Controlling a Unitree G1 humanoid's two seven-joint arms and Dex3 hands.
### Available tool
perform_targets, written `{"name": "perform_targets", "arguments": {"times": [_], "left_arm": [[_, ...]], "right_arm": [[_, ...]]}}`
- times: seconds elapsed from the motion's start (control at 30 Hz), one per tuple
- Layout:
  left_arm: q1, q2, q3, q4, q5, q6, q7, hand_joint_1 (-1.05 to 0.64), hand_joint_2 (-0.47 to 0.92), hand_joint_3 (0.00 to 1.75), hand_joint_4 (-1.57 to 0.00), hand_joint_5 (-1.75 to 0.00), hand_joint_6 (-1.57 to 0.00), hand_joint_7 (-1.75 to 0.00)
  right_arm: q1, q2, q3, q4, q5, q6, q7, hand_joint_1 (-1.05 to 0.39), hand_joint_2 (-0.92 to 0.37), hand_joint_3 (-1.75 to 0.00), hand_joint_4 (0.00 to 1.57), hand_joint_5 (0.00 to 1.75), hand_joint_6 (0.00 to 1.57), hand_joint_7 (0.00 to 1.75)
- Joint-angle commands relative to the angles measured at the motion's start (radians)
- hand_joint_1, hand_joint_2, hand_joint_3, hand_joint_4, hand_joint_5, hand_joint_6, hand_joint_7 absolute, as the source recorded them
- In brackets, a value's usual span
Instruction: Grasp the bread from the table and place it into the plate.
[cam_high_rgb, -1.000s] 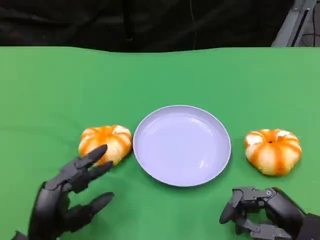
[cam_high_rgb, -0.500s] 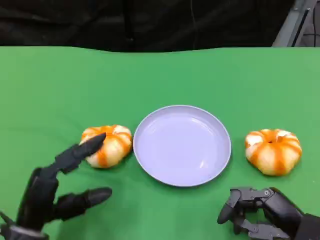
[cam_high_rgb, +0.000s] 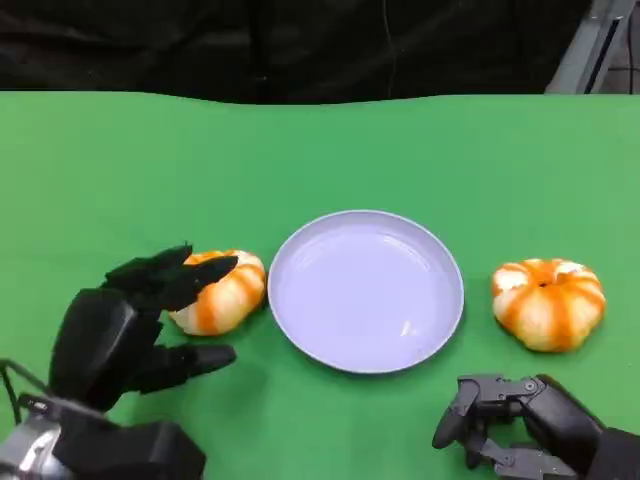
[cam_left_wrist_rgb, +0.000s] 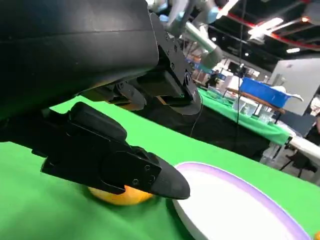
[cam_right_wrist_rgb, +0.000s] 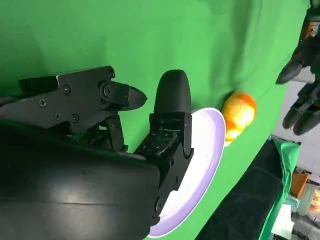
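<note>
Two orange-and-white striped breads lie on the green table, one (cam_high_rgb: 220, 297) left of the lavender plate (cam_high_rgb: 365, 215) and one (cam_high_rgb: 547, 303) to its right. My left hand (cam_high_rgb: 130, 330) hovers at the left bread's near-left side. Its fingers are spread: the upper ones reach over the bread's edge and the thumb lies low beside it, so nothing is gripped. The left wrist view shows that bread (cam_left_wrist_rgb: 120, 196) under my fingertips (cam_left_wrist_rgb: 165, 177), next to the plate (cam_left_wrist_rgb: 235, 210). My right hand (cam_high_rgb: 520, 430) rests near the front edge with curled fingers, holding nothing.
The green cloth (cam_high_rgb: 320, 150) runs to a dark back edge. From the right wrist view I see the plate (cam_right_wrist_rgb: 205, 150) and the left bread (cam_right_wrist_rgb: 238, 112) past my right hand (cam_right_wrist_rgb: 100, 150). Other tables stand in the background.
My left hand has moved forward toward the left bread, with its upper fingers now over the bread's edge. The right hand, the plate and both breads have stayed put.
</note>
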Motion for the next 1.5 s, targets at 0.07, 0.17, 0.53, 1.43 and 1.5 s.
{"name": "perform_targets", "arguments": {"times": [0.07, 0.17, 0.53, 1.43, 1.5], "left_arm": [[-0.058, 0.039, -0.084, 0.058, 0.011, 0.094, 0.06, -0.78, 0.92, 0.02, -0.49, 0.0, -0.68, 0.0], [-0.087, 0.037, -0.12, 0.097, -0.002, 0.133, 0.065, -0.79, 0.92, 0.03, -0.46, 0.0, -0.64, 0.0], [-0.164, 0.036, -0.22, 0.208, -0.042, 0.203, 0.092, -0.82, 0.92, 0.08, -0.45, 0.0, -0.54, 0.0], [-0.329, -0.039, -0.324, 0.496, -0.124, 0.276, 0.029, -0.84, 0.92, 0.11, -0.48, -0.01, -0.51, 0.0], [-0.332, -0.039, -0.329, 0.5, -0.13, 0.283, 0.024, -0.84, 0.92, 0.11, -0.48, -0.01, -0.51, 0.0]], "right_arm": [[0.003, -0.011, -0.002, -0.009, 0.003, 0.007, -0.002, 0.0, -0.92, -0.45, 0.69, 1.52, 0.74, 1.09], [0.006, -0.011, -0.002, -0.013, 0.001, 0.011, -0.003, -0.01, -0.92, -0.45, 0.69, 1.52, 0.74, 1.09], [0.01, -0.013, -0.002, -0.021, 0.002, 0.013, -0.002, -0.01, -0.92, -0.46, 0.69, 1.52, 0.74, 1.08], [0.018, -0.011, 0.0, -0.034, 0.0, 0.018, -0.004, -0.02, -0.92, -0.45, 0.69, 1.52, 0.75, 1.08], [0.018, -0.01, -0.001, -0.033, 0.003, 0.016, -0.003, -0.02, -0.92, -0.45, 0.69, 1.52, 0.75, 1.08]]}}
